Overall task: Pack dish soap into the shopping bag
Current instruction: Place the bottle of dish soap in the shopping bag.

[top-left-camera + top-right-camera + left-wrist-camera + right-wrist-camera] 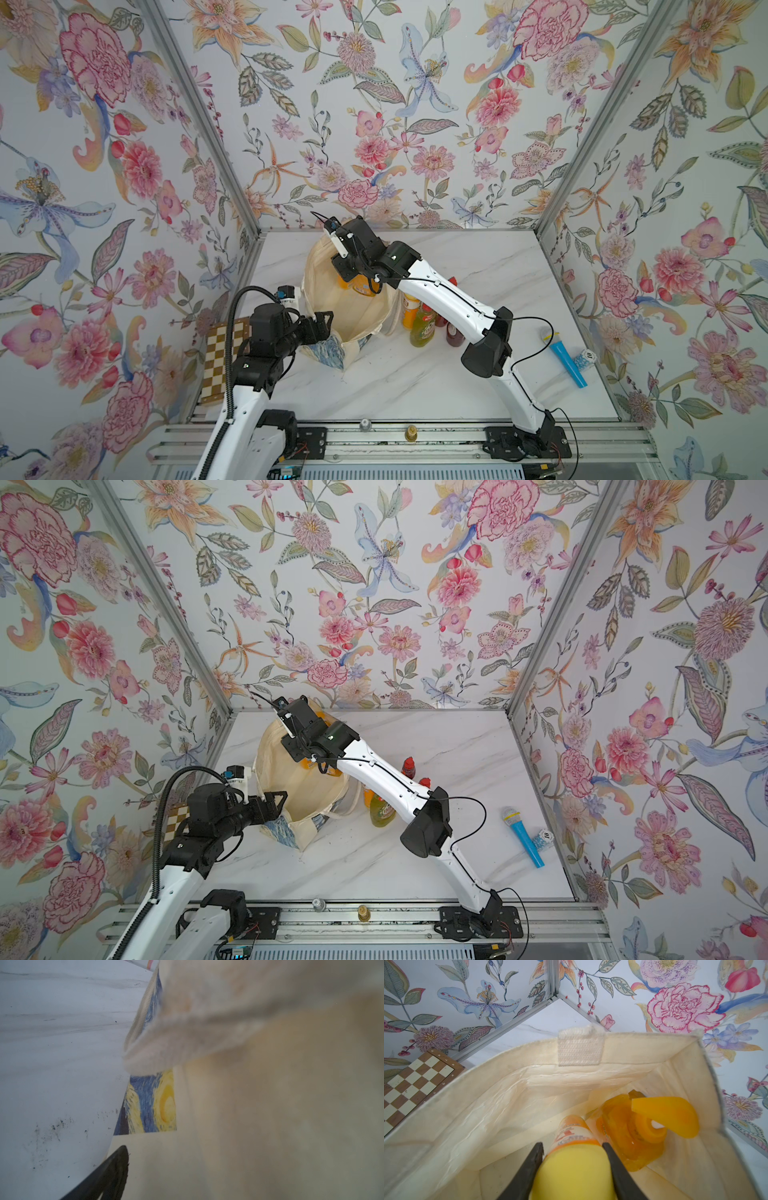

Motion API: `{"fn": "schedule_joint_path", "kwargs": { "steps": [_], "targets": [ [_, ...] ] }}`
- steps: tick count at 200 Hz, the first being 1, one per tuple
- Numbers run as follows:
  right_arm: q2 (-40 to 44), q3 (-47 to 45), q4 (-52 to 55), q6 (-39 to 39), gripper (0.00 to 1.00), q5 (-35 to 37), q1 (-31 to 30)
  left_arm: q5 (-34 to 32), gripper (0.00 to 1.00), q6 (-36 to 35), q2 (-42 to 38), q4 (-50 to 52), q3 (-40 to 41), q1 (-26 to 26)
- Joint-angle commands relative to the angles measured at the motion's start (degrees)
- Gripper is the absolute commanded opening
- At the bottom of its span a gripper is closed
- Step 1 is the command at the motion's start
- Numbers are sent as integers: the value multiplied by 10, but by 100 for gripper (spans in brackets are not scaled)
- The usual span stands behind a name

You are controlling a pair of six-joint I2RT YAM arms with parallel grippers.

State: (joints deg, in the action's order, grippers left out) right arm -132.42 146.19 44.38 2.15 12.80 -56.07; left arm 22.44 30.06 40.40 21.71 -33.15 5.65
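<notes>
The left gripper is sitting at the rim of the shopping bag; I cannot tell if its fingers are pinching cloth. The right gripper is squeezing an orange bottle by its yellow cap, inside the bag beside the amber pump bottle. Next, I think, it should let go and lift straight up, missing the rim. The bag is showing open room beside them.

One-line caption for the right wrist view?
Right gripper holds a yellow-capped orange bottle inside the shopping bag, beside the amber pump bottle.
</notes>
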Motion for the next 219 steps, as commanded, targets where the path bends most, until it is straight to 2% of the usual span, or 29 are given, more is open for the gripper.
{"fn": "schedule_joint_path", "kwargs": {
  "steps": [1,73,219],
  "targets": [
    [1,8,-93,0,0,2,7,3,87,0,-4,29,18,2],
    [-37,3,-116,-11,0,8,11,11,72,4,-10,27,20,2],
    [-98,4,-118,-42,1,26,14,24,69,7,-6,18,26,2]
  ]
}}
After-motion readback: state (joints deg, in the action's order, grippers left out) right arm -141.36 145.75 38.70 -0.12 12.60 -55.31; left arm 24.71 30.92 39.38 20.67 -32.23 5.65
